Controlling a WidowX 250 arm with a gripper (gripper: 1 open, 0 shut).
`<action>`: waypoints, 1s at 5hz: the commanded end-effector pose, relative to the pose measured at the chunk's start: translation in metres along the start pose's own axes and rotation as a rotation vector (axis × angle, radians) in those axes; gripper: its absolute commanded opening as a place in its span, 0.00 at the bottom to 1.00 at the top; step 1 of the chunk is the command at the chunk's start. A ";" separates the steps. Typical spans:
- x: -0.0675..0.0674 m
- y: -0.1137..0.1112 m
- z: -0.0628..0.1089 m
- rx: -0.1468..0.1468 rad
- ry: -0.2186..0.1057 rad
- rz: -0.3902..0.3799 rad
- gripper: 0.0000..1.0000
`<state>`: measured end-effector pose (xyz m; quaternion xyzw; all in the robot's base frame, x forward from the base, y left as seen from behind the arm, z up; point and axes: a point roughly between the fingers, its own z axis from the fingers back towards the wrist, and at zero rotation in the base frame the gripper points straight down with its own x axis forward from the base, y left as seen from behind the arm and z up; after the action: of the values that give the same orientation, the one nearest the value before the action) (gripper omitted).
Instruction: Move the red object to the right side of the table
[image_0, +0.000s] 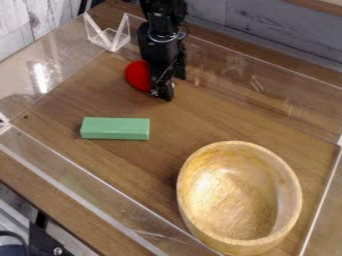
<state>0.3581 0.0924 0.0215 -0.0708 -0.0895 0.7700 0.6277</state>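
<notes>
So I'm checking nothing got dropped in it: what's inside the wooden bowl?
The wooden bowl shows only bare wood grain inside; its near inner wall is hidden by the rim. The red object sits outside, far across the table.

Gripper (163, 90) pointing down, jaws apart, beside the red object (136, 74); green block (115, 128) nearer the camera.

You're looking at a lab-type robot test rig: wood-grain bench (254, 105) fenced w/ low clear acrylic walls (80, 190), a robot arm (163, 30) over it, toy props only, e.g. green block (115, 128), wooden bowl (241, 195).
</notes>
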 end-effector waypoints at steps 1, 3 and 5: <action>-0.006 -0.003 0.012 -0.030 0.011 -0.051 0.00; -0.029 -0.021 0.045 -0.033 -0.002 -0.067 0.00; -0.072 -0.021 0.068 -0.043 -0.037 0.021 0.00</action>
<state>0.3679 0.0215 0.0610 -0.0374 -0.0874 0.7782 0.6207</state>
